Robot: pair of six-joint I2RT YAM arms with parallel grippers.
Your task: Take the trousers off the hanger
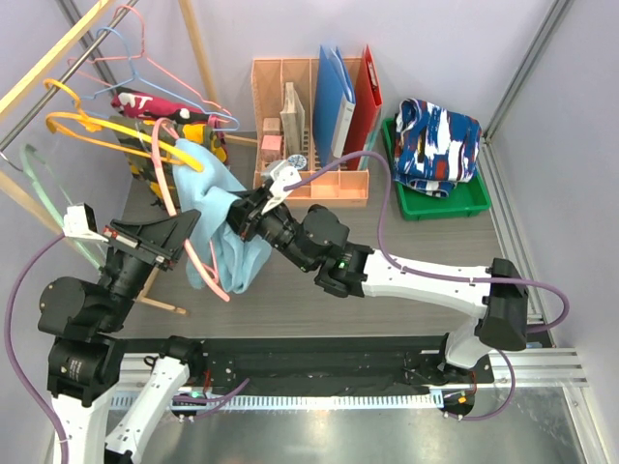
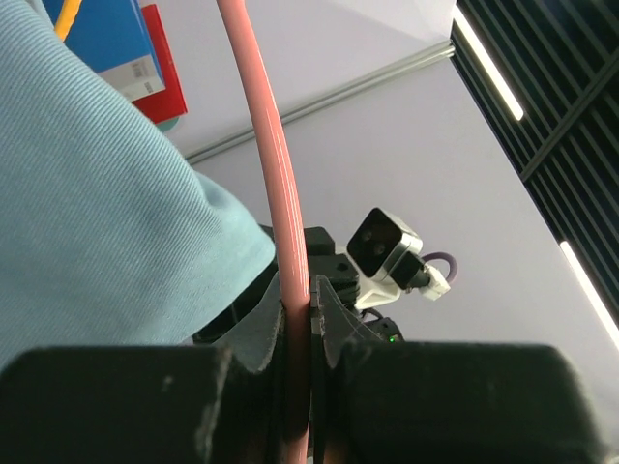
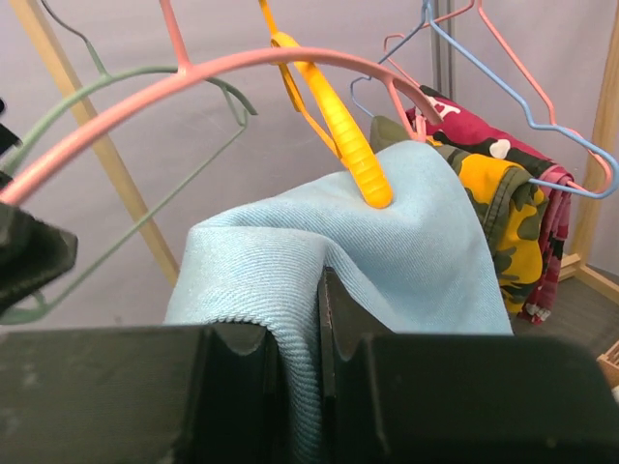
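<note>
The light blue trousers hang folded over the pink hanger above the left half of the desk, in front of the rack at its far left corner. The right gripper is clamped on a fold of the blue cloth near its top. The left gripper is clamped on the pink hanger's rod and braces it.

The likeliest trouble is the yellow hanger: its tip presses into the cloth just above the pinch, so a pull could snag there and drag that hanger along. The fold in the jaws looks thin and could slip free. A hard tug might also twist the pink rod out of the left jaws, or swing it into the yellow-olive camouflage trousers hanging just behind.

The right arm stretches from the near right corner diagonally across the desk, elbow low, wrist aimed at the rack. The left arm rises from the near left corner, forearm tilted up to the hanger.
</note>
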